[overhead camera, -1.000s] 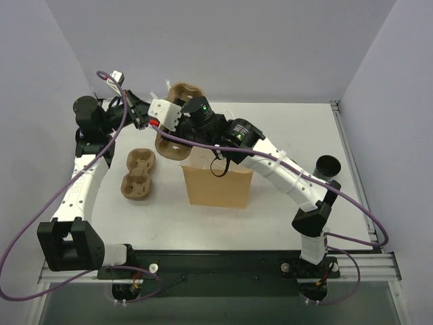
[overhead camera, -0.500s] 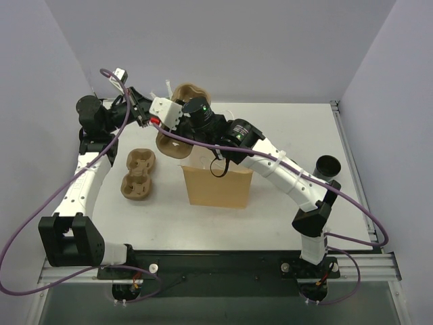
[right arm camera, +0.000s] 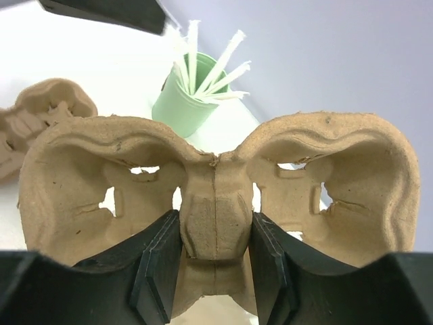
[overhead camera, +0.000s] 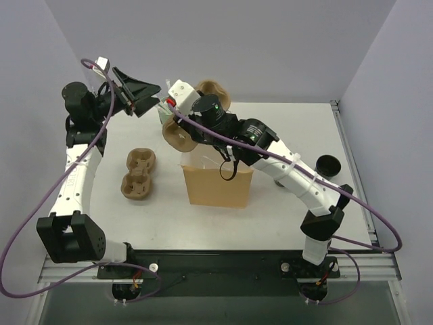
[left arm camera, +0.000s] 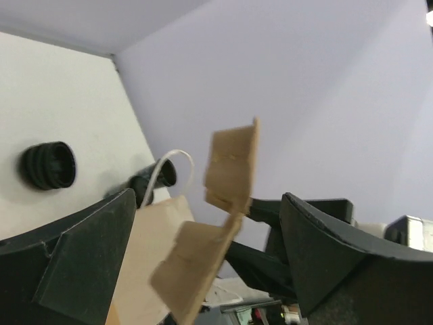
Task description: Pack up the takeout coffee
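- takeout coffee cup (overhead camera: 329, 164): small, round, black disposable cup, dark all over.
- Pose: upright on the white table (overhead camera: 270, 223), round top facing up. The top view shows a raised rim around a darker centre. Can't tell from that whether the lid is on.
- Place: right of the brown paper bag (overhead camera: 217, 186), well apart from it and roughly level with the bag's far edge. It's outside the bag, not touching it.
- Left wrist view: same cup (left arm camera: 47, 164) seen at a slant, with concentric ridges at the rim. It sits on bare table, apart from the bag (left arm camera: 152, 237).
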